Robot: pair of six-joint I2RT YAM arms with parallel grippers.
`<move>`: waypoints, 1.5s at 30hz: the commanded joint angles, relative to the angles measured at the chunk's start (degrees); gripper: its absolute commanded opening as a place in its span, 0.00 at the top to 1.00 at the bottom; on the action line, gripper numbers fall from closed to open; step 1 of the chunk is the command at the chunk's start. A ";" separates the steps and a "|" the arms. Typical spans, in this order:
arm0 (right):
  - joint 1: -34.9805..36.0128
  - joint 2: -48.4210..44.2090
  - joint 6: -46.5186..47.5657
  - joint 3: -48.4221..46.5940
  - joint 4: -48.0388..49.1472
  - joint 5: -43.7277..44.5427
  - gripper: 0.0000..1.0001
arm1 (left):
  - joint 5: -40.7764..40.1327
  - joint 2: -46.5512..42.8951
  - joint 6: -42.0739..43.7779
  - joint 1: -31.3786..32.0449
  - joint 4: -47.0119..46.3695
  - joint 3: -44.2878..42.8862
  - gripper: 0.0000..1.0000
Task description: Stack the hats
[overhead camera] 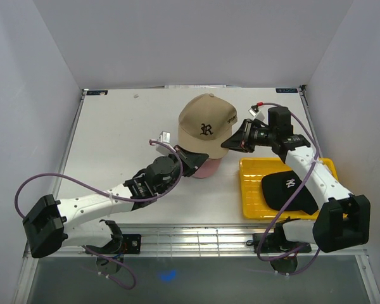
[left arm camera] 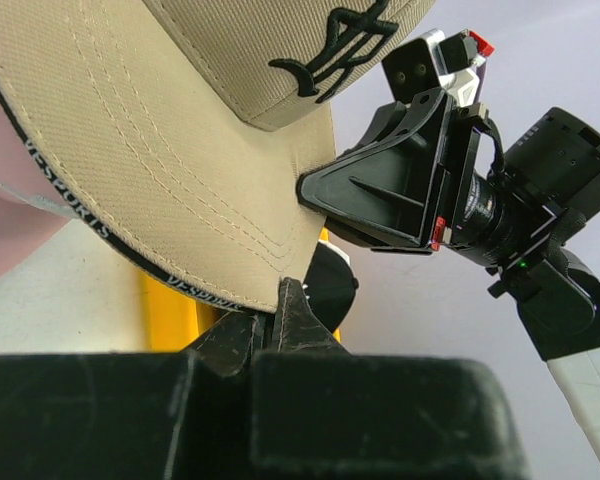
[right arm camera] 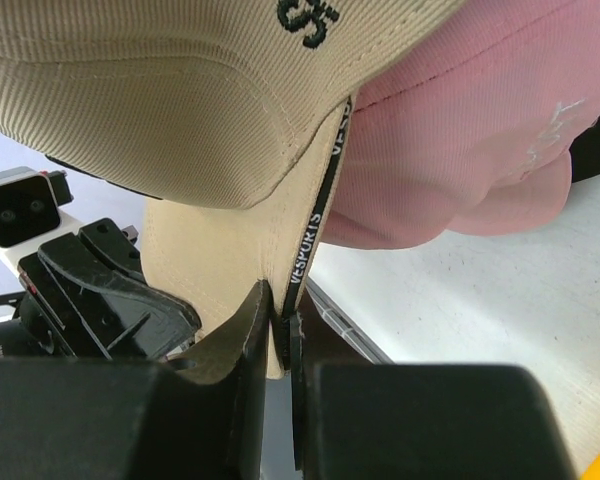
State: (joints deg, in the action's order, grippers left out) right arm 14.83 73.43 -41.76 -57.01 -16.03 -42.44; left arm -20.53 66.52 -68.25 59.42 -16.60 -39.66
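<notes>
Near the centre of the table (overhead camera: pixel 114 139), a little toward 12 o'clock, the tan cap (overhead camera: pixel 206 123) is held up by both arms, its embroidered front turned toward 6 o'clock. The left gripper (overhead camera: pixel 185 158) is clamped on the brim at about 7 o'clock of that cap. In the left wrist view, its jaws (left arm camera: pixel 280 300) are seen pressed together on the black-taped brim edge of the tan cap (left arm camera: pixel 160 150). The right gripper (overhead camera: pixel 231 143) is closed on the cap's edge at about 4 o'clock. In the right wrist view, the lettered black tape of the tan cap (right arm camera: pixel 160 130) is pinched between its fingers (right arm camera: pixel 280 315).

The pink cap (overhead camera: pixel 204 167) is seen at 6 o'clock of the tan cap, resting on the table and partly covered by the tan brim. From the right wrist, the pink cap (right arm camera: pixel 460 150) is shown under and beside the tan one; whether the two touch cannot be told.

At 4 o'clock of the table lies the yellow tray (overhead camera: pixel 253 174), and one hat is held in it: the black cap (overhead camera: pixel 290 190), white logo upward. It fills much of the tray's middle, beneath the right arm's forearm.
</notes>
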 commanded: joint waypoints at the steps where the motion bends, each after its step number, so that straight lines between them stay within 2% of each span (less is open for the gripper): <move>1: 1.17 -0.48 4.32 2.42 3.99 4.91 0.92 | 12.10 -2.45 0.40 3.34 -2.65 1.77 1.00; 8: 1.17 -0.39 4.75 5.59 5.57 4.82 0.92 | 9.46 -5.70 -3.38 3.34 -3.26 7.66 1.00; 21: 1.17 1.10 5.46 9.55 6.10 6.49 0.92 | 7.09 -5.09 -8.30 3.34 -3.44 13.20 1.00; 45: 1.17 6.46 8.01 13.77 6.19 10.18 0.92 | 4.63 -1.75 -14.19 3.34 0.16 16.89 1.00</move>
State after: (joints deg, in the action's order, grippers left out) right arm 17.39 77.67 -39.24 -45.08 -10.24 -44.56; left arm -19.66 65.58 -83.48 61.36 -21.65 -24.64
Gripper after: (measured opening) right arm 0.127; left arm 0.041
